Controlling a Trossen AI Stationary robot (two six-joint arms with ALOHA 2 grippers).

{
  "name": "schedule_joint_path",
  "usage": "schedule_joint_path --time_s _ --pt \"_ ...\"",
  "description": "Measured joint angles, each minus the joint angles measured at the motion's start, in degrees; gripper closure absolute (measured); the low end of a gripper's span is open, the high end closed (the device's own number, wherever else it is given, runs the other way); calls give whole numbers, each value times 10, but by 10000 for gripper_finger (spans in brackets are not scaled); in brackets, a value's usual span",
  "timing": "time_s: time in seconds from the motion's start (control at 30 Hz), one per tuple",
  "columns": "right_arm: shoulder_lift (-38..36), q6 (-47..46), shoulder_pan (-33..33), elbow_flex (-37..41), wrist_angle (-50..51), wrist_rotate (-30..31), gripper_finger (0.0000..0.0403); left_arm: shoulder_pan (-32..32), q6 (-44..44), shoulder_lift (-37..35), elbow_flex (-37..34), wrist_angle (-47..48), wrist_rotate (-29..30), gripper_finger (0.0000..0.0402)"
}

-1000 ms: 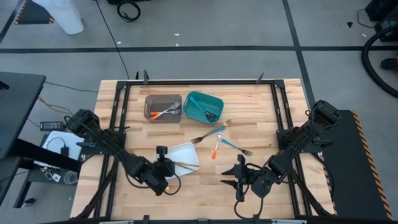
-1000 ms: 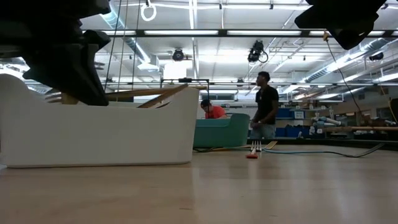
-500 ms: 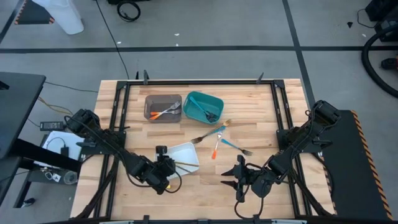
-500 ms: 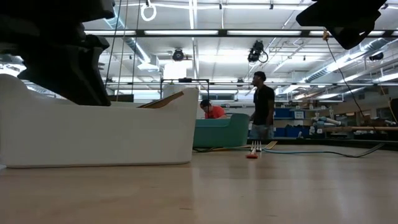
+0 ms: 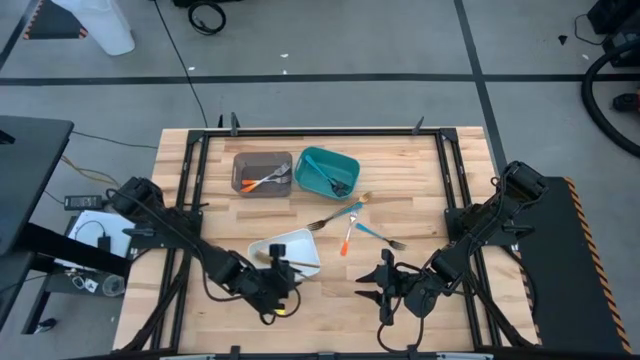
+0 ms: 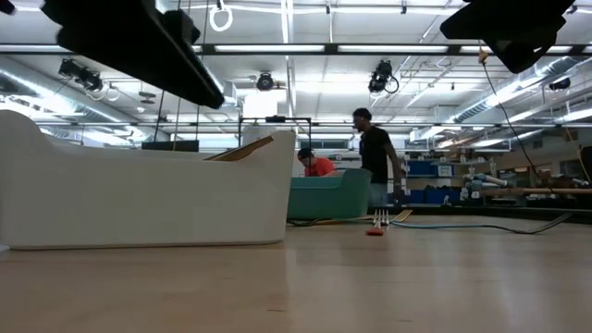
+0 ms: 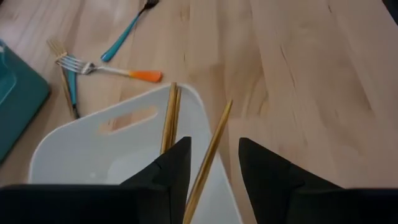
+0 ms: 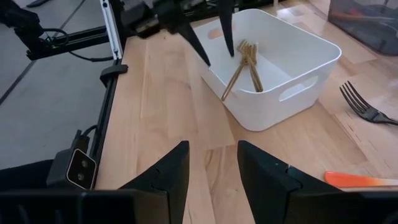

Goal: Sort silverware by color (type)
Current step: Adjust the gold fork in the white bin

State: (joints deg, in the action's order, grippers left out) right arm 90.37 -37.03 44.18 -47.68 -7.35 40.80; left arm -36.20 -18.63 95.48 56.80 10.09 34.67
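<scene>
No readable brand, label or writing on any object or bin.

Left gripper (image 7: 208, 163): over the near edge of the white tray (image 5: 305, 245), fingers parted, nothing clamped. A gold utensil (image 7: 208, 155) leans on the tray's rim and shows in the gap between the fingers; contact with either finger cannot be told. Two more gold handles (image 7: 170, 118) lie side by side just beyond the fingertips, inside the tray. From the right wrist view these gold pieces (image 8: 244, 65) include forks; exact count unclear.

Beyond the tray from the left gripper, loose on the table: an orange-handled fork (image 7: 109, 69), a teal-handled piece (image 7: 122, 36) with its head cut off at the frame edge, and a gold fork crossed with a teal piece (image 7: 67, 84) near the teal bin.

Right gripper (image 8: 211, 169): fingers apart, empty, well above bare wood, well apart from the tray. Off to its side, a dark fork (image 8: 364, 107) and an orange handle (image 8: 360, 180), the latter cut off.

High view: grey bin (image 5: 262, 172) holds orange-handled pieces, teal bin (image 5: 327, 170) holds teal ones; contents too small to type. Loose cluster (image 5: 355, 222) lies between the tray and the right gripper (image 5: 385, 280).

Low view: tray wall hides its contents except one gold tip (image 6: 242, 148); people stand in the room behind.
</scene>
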Motion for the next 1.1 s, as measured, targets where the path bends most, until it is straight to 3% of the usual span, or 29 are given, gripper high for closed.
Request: schedule_joint_path --time_s 0.2,0.57,0.7,1.1 --pt "0 4 0 0 -2 0 257 7 43 45 0 -70 18 257" --pt "0 8 0 0 -4 0 257 -23 112 59 7 -79 89 257" --pt "0 11 0 0 -4 0 257 -26 153 59 7 -77 86 258" --pt "0 12 0 0 -8 0 257 34 119 59 6 -48 -4 260"
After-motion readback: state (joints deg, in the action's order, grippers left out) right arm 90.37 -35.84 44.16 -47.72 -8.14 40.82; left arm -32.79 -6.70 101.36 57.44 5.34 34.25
